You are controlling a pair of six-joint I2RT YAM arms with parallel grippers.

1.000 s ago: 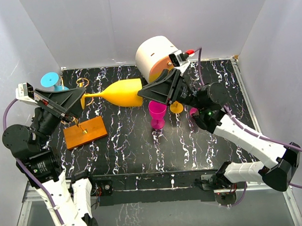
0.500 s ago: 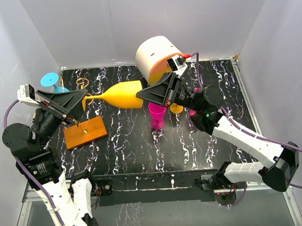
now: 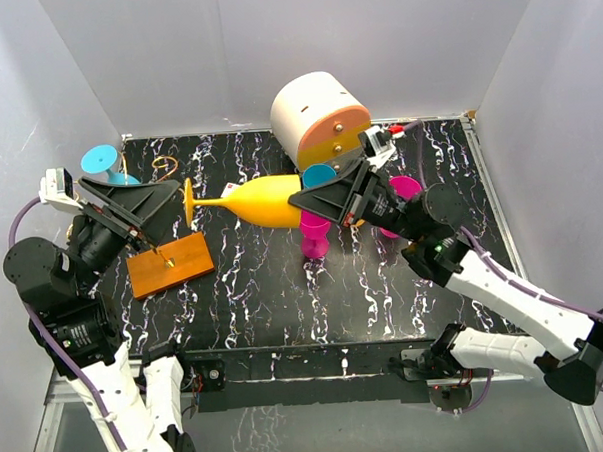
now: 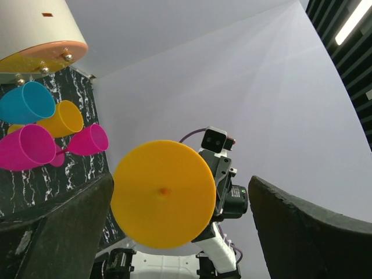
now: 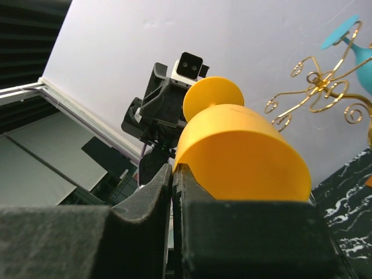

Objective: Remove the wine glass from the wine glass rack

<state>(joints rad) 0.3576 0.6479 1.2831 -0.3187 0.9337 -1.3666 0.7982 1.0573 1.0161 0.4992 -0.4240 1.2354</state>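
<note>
The black marbled desk (image 3: pixel 385 302) carries a white-and-orange round drawer cabinet (image 3: pixel 317 113) at 12 o'clock and the wine glass rack (image 3: pixel 170 263) toward 9 o'clock, its gold wire hooks (image 5: pixel 314 87) bearing a teal glass (image 3: pixel 103 160). The yellow wine glass (image 3: pixel 260 200) hangs in the air above the desk's middle. It lies on its side, foot toward 9 o'clock and mouth toward 3 o'clock, apparently clear of the hooks. It looks like stiff, opaque moulded plastic: probably light, unlikely to shatter, and smooth enough to slip. The thin stem seems its weakest part. The right gripper (image 3: pixel 296 198) is clamped on the bowl's wall at the rim, one finger inside and one outside. That hold leaves the whole glass sticking out sideways, so it could swivel or slide in the pinch. The stem just under the bowl, or the bowl's wide belly, would likely give a steadier hold. The left gripper (image 3: pixel 164 216) has its fingers spread wide and holds nothing, with the round foot facing it. A pink glass (image 3: pixel 315 230) stands just beneath the bowl.
</note>
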